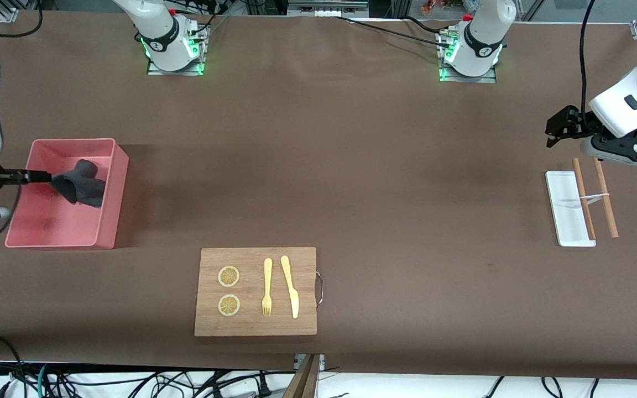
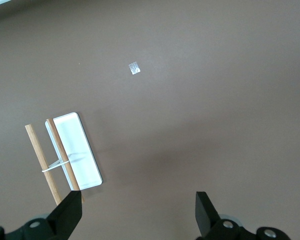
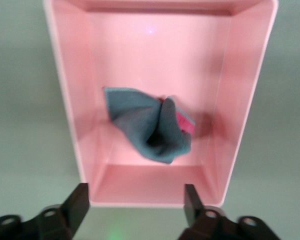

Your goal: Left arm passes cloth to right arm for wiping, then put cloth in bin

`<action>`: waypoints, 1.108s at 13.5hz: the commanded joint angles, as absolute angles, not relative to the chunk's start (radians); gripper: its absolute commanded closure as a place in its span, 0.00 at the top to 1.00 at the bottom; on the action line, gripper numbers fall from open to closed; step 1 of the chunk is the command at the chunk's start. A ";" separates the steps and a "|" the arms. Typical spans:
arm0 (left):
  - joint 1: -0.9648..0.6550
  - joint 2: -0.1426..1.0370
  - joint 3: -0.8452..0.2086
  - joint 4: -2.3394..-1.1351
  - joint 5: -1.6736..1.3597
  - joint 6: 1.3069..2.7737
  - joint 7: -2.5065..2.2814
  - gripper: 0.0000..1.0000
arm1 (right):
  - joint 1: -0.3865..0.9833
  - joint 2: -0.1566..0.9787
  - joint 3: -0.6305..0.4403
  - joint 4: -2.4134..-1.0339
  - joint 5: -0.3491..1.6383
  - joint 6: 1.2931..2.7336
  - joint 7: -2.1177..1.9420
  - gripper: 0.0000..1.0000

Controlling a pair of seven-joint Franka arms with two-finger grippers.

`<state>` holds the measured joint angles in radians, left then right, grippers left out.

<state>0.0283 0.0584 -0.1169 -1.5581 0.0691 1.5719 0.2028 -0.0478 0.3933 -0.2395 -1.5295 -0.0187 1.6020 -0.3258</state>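
The pink bin (image 1: 118, 194) stands at the right arm's end of the table. Inside its walls is the crumpled dark grey cloth (image 1: 79, 183), free of any fingers. From the right wrist view the cloth (image 3: 149, 128) shows a strip of its magenta-red face. My right gripper (image 1: 46, 177) is open over the edge of the bin (image 3: 68, 100), and nothing is between its fingers (image 3: 79, 201). My left gripper (image 1: 554, 130) waits open and empty over the table at the left arm's end, by the white tray; in its own view the left gripper (image 2: 138, 209) has the tray and wooden sticks below, by one finger.
A wooden board (image 1: 255, 326) near the front camera carries two lemon slices (image 1: 228, 276), a yellow fork (image 1: 267, 287) and a knife (image 1: 290, 286). The white tray (image 1: 566, 209) lies with two banded wooden sticks (image 1: 606, 198) along its long edge. A small foil scrap (image 2: 134, 68) lies on the table.
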 commanded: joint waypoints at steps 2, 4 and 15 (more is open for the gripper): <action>0.031 0.071 -0.118 -1.531 0.069 1.566 0.195 1.00 | -0.055 0.240 -0.160 -1.502 -0.017 1.467 -0.330 1.00; 0.031 0.071 -0.118 -1.531 0.068 1.566 0.195 1.00 | -0.057 0.186 -0.106 -1.490 -0.021 1.436 -0.333 1.00; 0.034 0.071 -0.118 -1.534 0.058 1.565 0.201 1.00 | -0.058 0.103 0.027 -1.419 -0.114 1.373 -0.200 1.00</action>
<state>0.0287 0.0593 -0.1167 -1.5576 0.0691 1.5719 0.2028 -0.0494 0.1032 -0.0280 -1.4334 -0.0794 1.4058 -0.2940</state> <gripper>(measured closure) 0.000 0.000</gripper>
